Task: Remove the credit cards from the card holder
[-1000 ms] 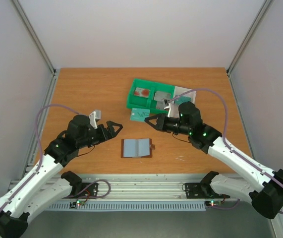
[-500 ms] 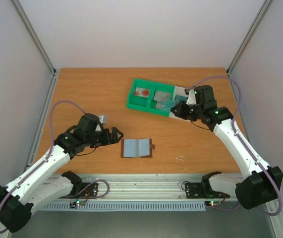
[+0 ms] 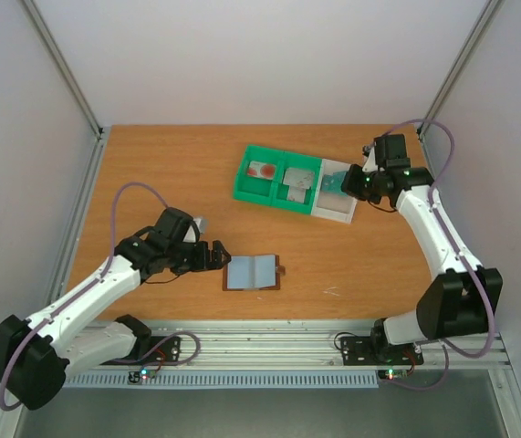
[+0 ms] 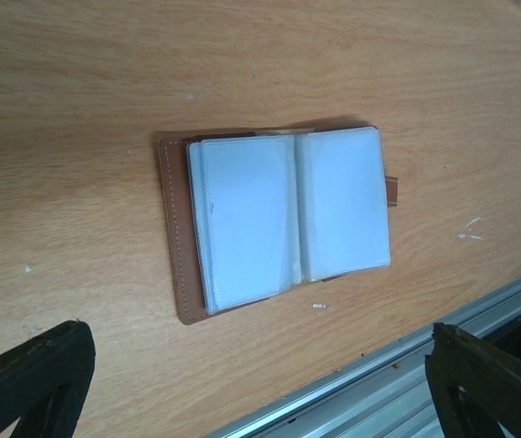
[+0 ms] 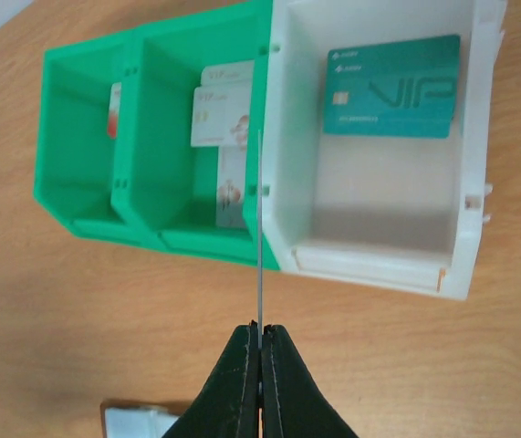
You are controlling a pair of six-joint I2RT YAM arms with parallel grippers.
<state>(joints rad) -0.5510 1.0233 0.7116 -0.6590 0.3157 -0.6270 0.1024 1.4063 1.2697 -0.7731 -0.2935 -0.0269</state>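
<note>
The right gripper (image 5: 258, 336) had swung out to the three o'clock end of the tray (image 3: 269, 194), pinching a card (image 5: 259, 228) edge-on. The left gripper (image 3: 216, 256) gaped wide at nine o'clock of the card holder (image 3: 251, 272), which lay open on the table (image 3: 151, 164).

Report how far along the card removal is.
Done: a teal VIP card lies in the white compartment of the tray, and more cards sit in its green compartments. In hand: the right tool is shut on a thin card, seen edge-on over the tray. Left: the card holder lies open by the open left tool; whether its pockets hold more cards cannot be told.
</note>
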